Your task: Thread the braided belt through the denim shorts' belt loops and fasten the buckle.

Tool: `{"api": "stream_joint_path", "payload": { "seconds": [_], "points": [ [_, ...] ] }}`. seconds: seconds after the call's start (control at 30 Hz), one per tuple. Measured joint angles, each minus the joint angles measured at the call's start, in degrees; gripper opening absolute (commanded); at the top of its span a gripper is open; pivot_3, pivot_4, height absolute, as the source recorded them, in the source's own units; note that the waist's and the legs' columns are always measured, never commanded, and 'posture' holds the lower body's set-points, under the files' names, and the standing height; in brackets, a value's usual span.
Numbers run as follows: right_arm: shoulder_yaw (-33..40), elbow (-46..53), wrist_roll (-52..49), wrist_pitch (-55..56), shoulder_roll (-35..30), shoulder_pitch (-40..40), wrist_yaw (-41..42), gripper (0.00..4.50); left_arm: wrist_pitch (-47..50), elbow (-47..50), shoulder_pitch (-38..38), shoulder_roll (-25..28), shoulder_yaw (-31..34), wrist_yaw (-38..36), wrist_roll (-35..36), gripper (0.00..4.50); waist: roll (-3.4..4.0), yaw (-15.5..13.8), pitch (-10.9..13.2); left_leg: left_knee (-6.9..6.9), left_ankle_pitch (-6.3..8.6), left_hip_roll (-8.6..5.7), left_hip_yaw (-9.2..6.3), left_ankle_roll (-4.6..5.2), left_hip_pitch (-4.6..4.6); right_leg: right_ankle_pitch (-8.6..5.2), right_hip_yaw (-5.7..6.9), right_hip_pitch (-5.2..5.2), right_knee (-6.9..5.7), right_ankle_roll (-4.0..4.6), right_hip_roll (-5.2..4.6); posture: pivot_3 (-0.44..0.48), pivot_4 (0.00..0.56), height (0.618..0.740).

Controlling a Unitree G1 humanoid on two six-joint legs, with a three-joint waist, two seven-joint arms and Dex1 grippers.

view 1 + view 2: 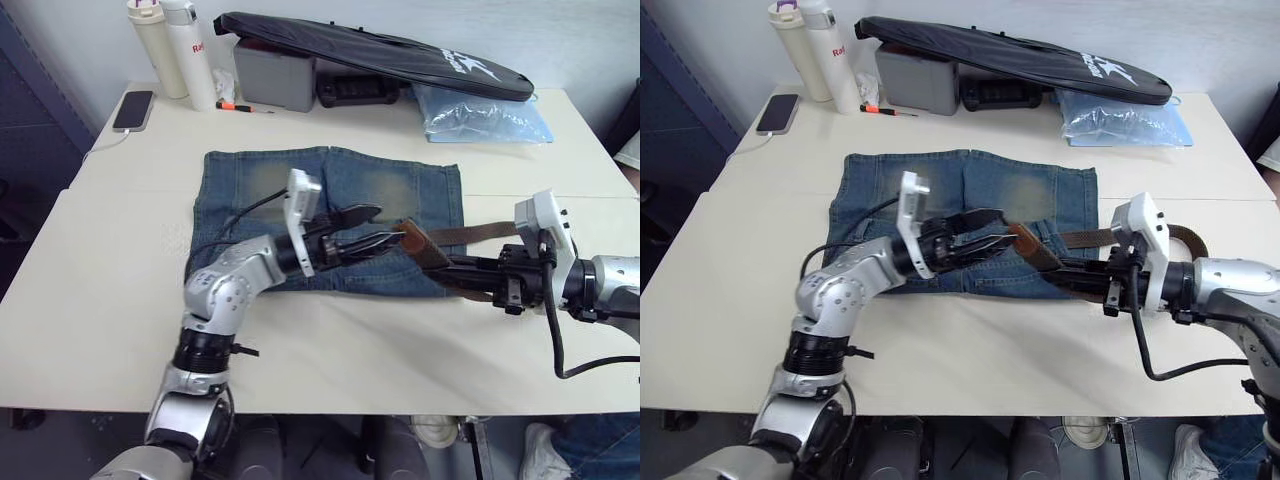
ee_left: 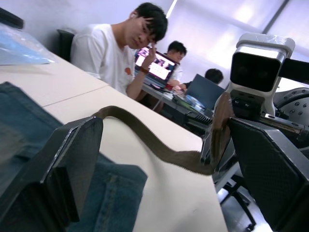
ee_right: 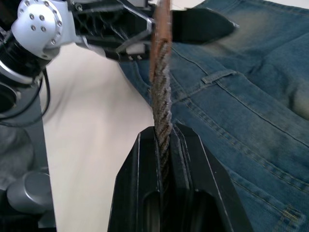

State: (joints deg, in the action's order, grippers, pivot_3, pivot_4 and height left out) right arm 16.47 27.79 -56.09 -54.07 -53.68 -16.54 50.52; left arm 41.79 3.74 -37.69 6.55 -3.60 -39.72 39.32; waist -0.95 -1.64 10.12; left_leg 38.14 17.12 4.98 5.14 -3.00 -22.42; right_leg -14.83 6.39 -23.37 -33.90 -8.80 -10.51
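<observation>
Here the denim shorts (image 1: pixel 330 215) lie flat on the pale worktop (image 1: pixel 120 300), waistband towards the robot and leg openings towards the far wall. The braided belt (image 1: pixel 470 237) runs crosswise above the near part of the shorts, its long axis roughly parallel to the waistband. Its flat brown tip points to the robot's left, and the rest trails off to the right, past the shorts' right edge and behind the right arm.

The right gripper (image 3: pixel 163 145) is clamped on the braided belt a little back from the tip. In the right wrist view the two black fingers (image 3: pixel 140 164) press against both sides of the braid, which stands on edge between them. From there the strap reaches on to the left gripper (image 1: pixel 385 240), which hovers over the middle of the waistband. Its fingers (image 2: pixel 72 154) stand well apart in the left wrist view, and the belt curves across the gap between them without being pinched. One denim belt loop (image 3: pixel 218 76) shows in the right wrist view, lying flat on the waistband just beside the belt tip.

At the far edge of the worktop are two bottles (image 1: pixel 170 45), a phone (image 1: pixel 133 110), a grey box (image 1: pixel 272 75) and a long black bag (image 1: pixel 380 50).
</observation>
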Motion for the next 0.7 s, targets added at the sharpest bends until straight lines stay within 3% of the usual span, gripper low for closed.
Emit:
{"api": "stream_joint_path", "payload": {
  "seconds": [0.2, 0.27, 0.37, 0.4, 0.57, 0.63, 0.7],
  "points": [
    [0.2, 1.4, -4.5, -2.2, 0.3, -0.8, -3.8, 0.01, 0.2, 0.0, -1.4, -1.0, -2.0, -0.2, -0.1, 4.50, 0.00, 0.1, 0.0, 0.00, 0.00, 0.00, 0.01, 0.01, 0.01, 0.00, 0.00, 0.00, -0.01, 0.00, 0.00, 0.000, 0.150, 0.739],
    [0.3, 1.4, -4.9, -2.2, 0.3, -0.7, -4.5, 0.00, 0.6, 0.0, -1.4, -0.9, -2.0, -0.5, -0.1, 4.26, 0.00, 0.1, 0.0, 0.00, 0.01, 0.00, 0.01, 0.01, 0.01, 0.00, 0.00, 0.00, -0.01, 0.00, 0.00, 0.000, 0.150, 0.739],
    [0.3, 1.3, -4.9, -2.2, 0.3, -0.5, -5.5, 0.00, 1.1, 0.0, -1.4, -0.6, -2.0, -1.2, 0.0, 3.10, 0.00, 0.1, 0.0, 0.00, 0.01, 0.00, 0.01, 0.01, 0.00, 0.00, 0.00, 0.00, -0.01, 0.00, 0.00, 0.000, 0.150, 0.739],
    [0.3, 1.3, -5.0, -2.2, 0.3, -0.4, -5.8, 0.00, 1.2, 0.0, -1.4, -0.6, -2.1, -1.9, 0.1, 2.45, 0.00, 0.1, 0.0, 0.00, 0.01, 0.00, 0.01, 0.01, 0.00, 0.00, 0.00, 0.00, 0.00, 0.00, 0.00, 0.000, 0.150, 0.739],
    [1.3, 1.3, -5.4, -2.2, 0.3, 0.3, -6.8, 0.00, 2.3, 0.1, -2.0, 0.5, -2.0, -5.9, 2.1, 0.20, 0.00, 0.1, 0.0, 0.01, 0.01, 0.00, 0.01, 0.02, 0.00, 0.00, 0.00, 0.00, 0.00, 0.00, 0.00, 0.000, 0.150, 0.739],
    [1.8, 1.3, -5.9, -2.3, 0.3, 0.3, -7.2, 0.00, 2.5, 0.1, -2.7, 0.7, -2.0, -6.6, 2.1, 0.01, 0.00, 0.1, 0.0, 0.01, 0.01, 0.00, 0.01, 0.02, 0.00, 0.00, 0.00, 0.00, 0.00, 0.00, 0.00, 0.000, 0.150, 0.739],
    [1.8, 1.3, -6.1, -2.4, 0.3, 0.3, -8.1, 0.88, 2.5, 0.1, -2.8, 0.6, -2.4, -7.2, 2.1, 0.00, 0.00, 0.1, 0.0, 0.01, 0.01, 0.00, 0.01, 0.02, 0.00, 0.00, 0.00, 0.00, 0.00, 0.00, 0.00, 0.000, 0.150, 0.739]
  ]
}}
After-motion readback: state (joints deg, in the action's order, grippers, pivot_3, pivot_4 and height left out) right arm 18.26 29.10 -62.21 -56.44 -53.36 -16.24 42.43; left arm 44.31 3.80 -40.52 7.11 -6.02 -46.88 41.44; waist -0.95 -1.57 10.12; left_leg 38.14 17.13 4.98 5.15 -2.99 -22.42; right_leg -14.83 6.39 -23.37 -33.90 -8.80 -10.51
